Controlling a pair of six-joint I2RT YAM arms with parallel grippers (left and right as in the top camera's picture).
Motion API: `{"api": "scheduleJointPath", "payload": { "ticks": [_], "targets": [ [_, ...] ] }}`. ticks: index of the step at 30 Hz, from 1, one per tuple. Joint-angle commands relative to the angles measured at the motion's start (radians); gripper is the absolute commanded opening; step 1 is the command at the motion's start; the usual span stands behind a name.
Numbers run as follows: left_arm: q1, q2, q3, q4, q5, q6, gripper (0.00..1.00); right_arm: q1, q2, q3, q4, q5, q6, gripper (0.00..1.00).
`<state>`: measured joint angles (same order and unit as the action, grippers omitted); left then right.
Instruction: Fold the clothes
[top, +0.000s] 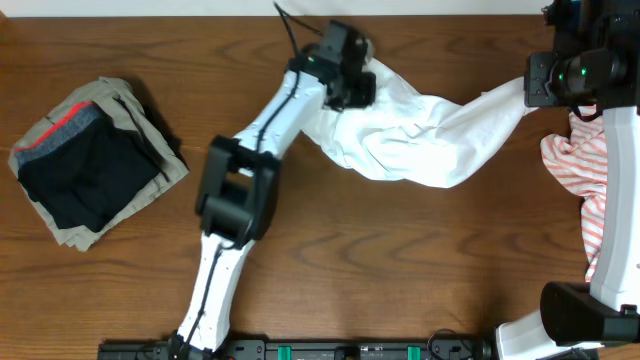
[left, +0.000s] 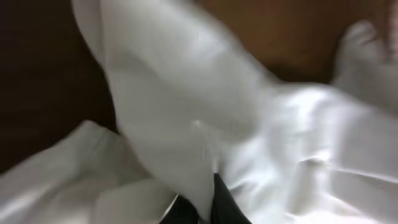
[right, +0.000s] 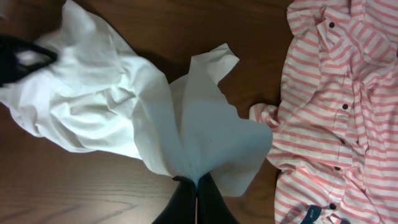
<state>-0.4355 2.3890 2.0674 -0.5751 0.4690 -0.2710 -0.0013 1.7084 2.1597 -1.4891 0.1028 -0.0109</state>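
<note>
The clothes, a wrinkled white garment (top: 420, 140), lie bunched at the back middle of the wooden table, drawn out between my two grippers. My left gripper (top: 362, 82) is at its left end, shut on a fold of the white cloth. In the left wrist view the white garment (left: 186, 93) fills the frame, and a fold runs down between the dark fingers of the left gripper (left: 206, 198). My right gripper (top: 524, 92) pinches the garment's right end. The right wrist view shows the right gripper (right: 197, 183) shut on an edge of the white garment (right: 112, 106), which spreads out onto the table.
A folded pile of black, red-banded and khaki garments (top: 95, 160) sits at the far left. A red-and-white striped shirt (top: 580, 165) lies crumpled at the right edge beside the right arm, close to the white cloth's corner (right: 336, 93). Bare wood table (top: 400, 260) stretches along the front.
</note>
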Motion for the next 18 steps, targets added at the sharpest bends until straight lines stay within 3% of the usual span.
{"api": "scheduleJointPath", "payload": {
  "ticks": [1,8,18],
  "targets": [
    [0.021,-0.161,0.008,-0.003,-0.014,0.054,0.06,0.009,0.005,0.003,0.009,-0.002,-0.008,0.01],
    [0.042,-0.289,0.008,-0.034,-0.023,0.111,0.06,0.009,0.005,0.003,0.013,-0.002,-0.008,0.01],
    [0.045,-0.369,0.008,-0.217,-0.168,0.158,0.06,0.009,0.005,0.003,0.012,-0.003,-0.008,0.01]
  ]
}}
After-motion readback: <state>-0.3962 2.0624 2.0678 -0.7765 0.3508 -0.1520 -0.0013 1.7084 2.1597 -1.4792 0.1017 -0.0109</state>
